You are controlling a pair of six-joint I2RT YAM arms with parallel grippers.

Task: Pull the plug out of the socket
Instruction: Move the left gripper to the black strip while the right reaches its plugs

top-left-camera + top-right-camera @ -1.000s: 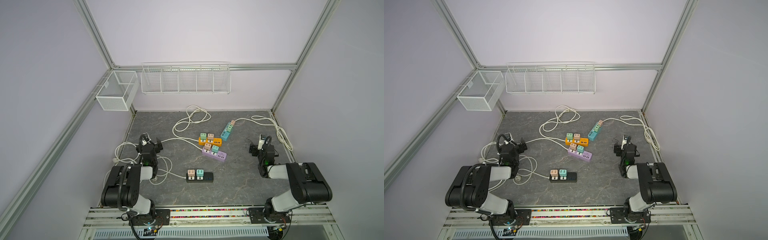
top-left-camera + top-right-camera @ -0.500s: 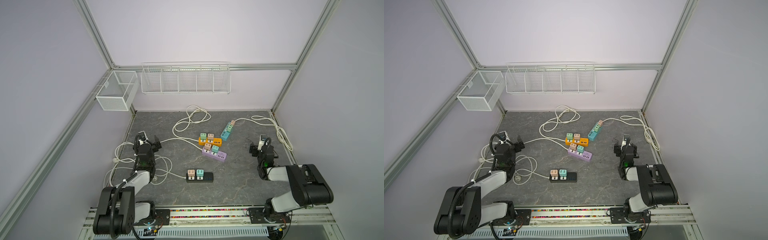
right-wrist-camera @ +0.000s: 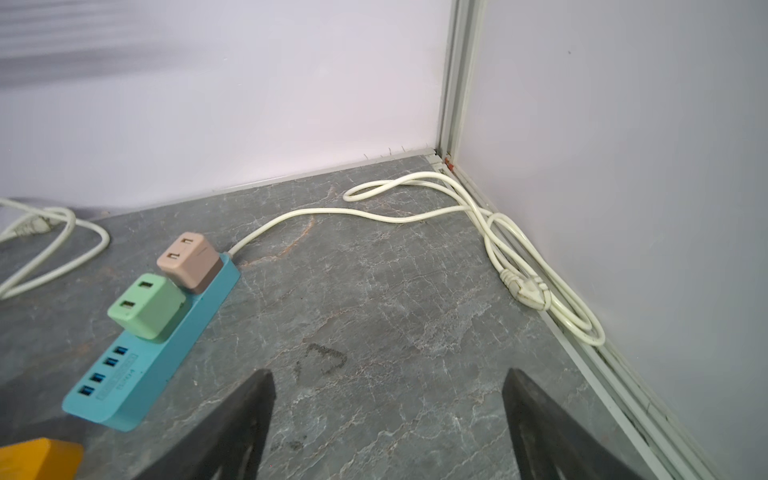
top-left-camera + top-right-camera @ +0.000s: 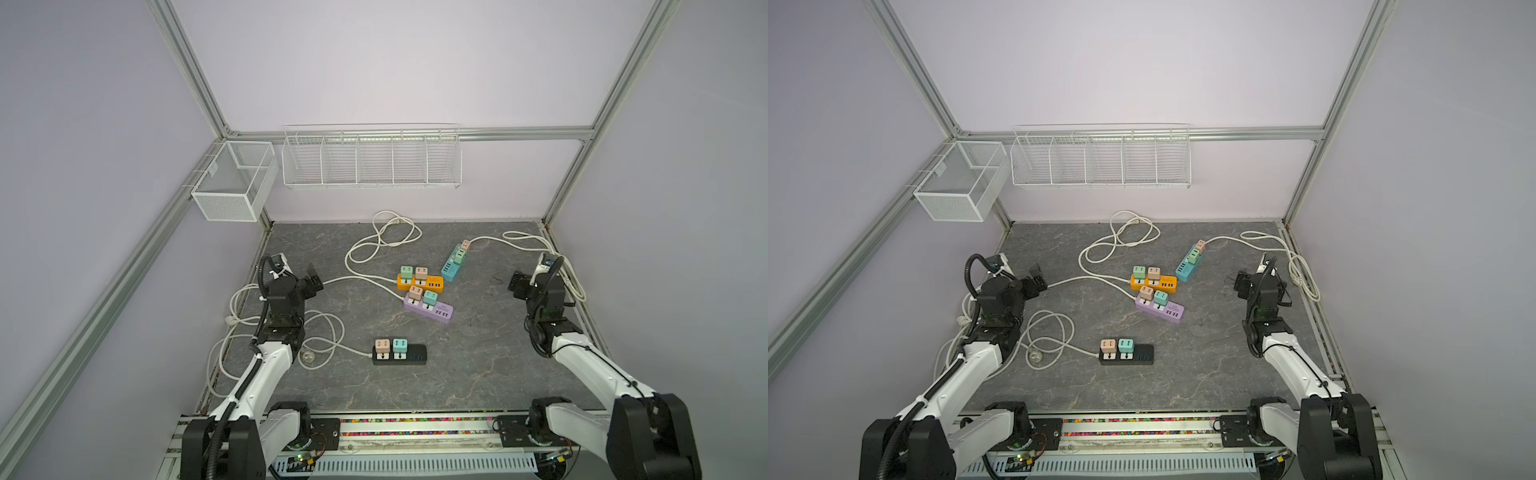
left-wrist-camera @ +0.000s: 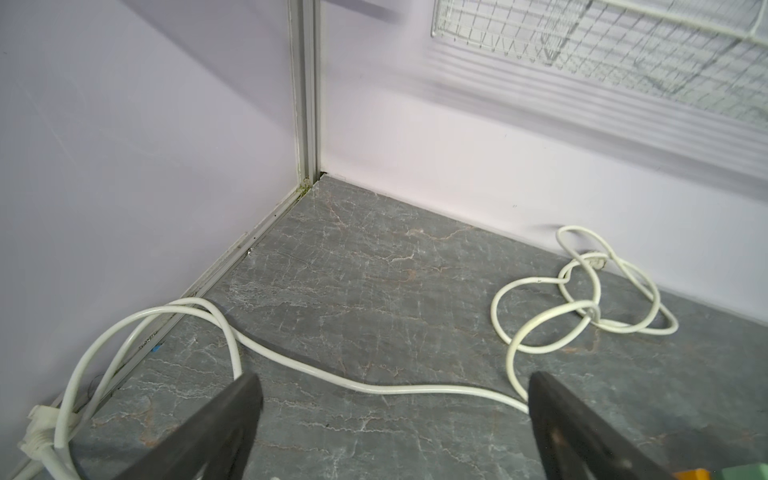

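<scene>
Since no plug has been lifted yet, all eight plugs sit seated in pairs on four strips around the middle of the table [image 4: 478, 374]. The black strip [image 4: 401, 355] lies nearest, the purple strip [image 4: 430, 309] and orange strip [image 4: 419, 283] close together beyond it, and the blue strip [image 3: 137, 374] farther off to the right. The left gripper [image 5: 390, 388] hovers low at the left side with a white cord [image 5: 415, 389] lying just ahead, its fingers spread as wide as they go and holding nothing. The right gripper [image 3: 388, 382] hovers at the right, fingers also wide apart and empty, pointing past the blue strip, whose tan plug [image 3: 189, 259] and green plug [image 3: 145, 309] stand side by side at the cord end. Wide jaws probably suit these blocky plugs, which need a grip across their flat sides. Cords lie slack, so a strip would likely slide or lift with a pull. One arm may have to pin the strip while the other draws the plug straight up.
</scene>
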